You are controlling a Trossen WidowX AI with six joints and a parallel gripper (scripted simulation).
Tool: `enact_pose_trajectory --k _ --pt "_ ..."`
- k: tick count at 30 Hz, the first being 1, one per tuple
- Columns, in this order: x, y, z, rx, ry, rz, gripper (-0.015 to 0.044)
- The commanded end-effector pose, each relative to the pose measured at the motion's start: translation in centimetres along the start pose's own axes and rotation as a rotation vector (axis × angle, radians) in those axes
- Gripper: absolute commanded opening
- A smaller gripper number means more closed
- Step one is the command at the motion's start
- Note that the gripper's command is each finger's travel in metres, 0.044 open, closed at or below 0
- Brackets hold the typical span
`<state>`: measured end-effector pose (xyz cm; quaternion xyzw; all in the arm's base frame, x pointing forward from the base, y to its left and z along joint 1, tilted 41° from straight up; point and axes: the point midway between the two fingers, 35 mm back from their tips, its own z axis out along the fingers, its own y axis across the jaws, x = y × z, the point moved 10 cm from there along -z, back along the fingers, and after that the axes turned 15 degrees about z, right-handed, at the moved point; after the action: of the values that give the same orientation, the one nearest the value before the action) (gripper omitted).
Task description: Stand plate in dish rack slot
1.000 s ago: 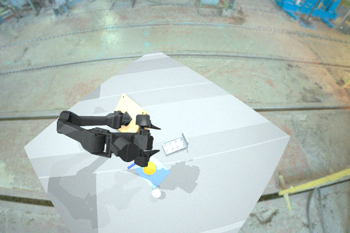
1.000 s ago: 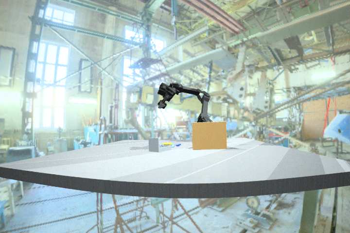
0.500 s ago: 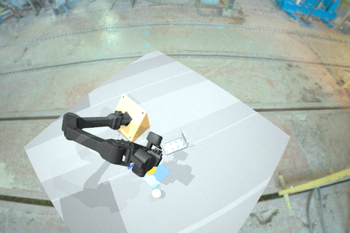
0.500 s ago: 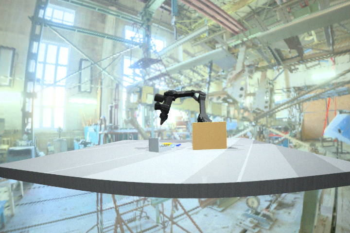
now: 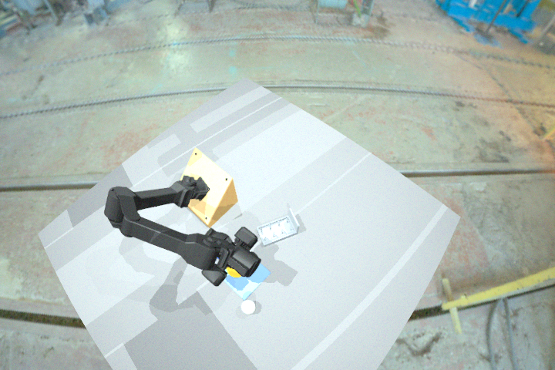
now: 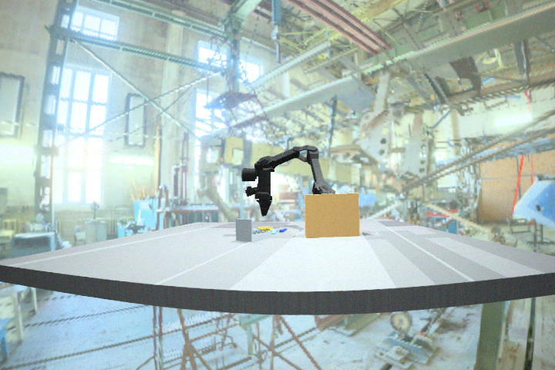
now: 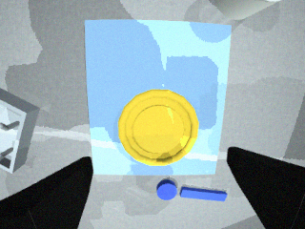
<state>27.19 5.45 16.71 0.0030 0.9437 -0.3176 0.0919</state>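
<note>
While my gripper (image 7: 162, 159) hangs above the table (image 5: 352, 243) with its fingers spread wide and nothing between them, the yellow plate (image 7: 158, 126) lies flat on the light blue mat (image 7: 109, 76), straight below me and untouched. To one side of the mat stands the grey dish rack (image 5: 278, 229), apart from it, with a blue spoon (image 7: 193, 193) just off the mat's near edge and a white cup (image 5: 247, 307) past its far corner.
</note>
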Motion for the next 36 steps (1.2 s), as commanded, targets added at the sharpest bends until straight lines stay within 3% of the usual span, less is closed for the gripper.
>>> enact_pose_trajectory --k 1,36 --pt "0.1 0.1 0.9 0.047 0.015 0.012 0.04" --pt "0.0 0.2 5.8 0.048 0.015 0.012 0.04"
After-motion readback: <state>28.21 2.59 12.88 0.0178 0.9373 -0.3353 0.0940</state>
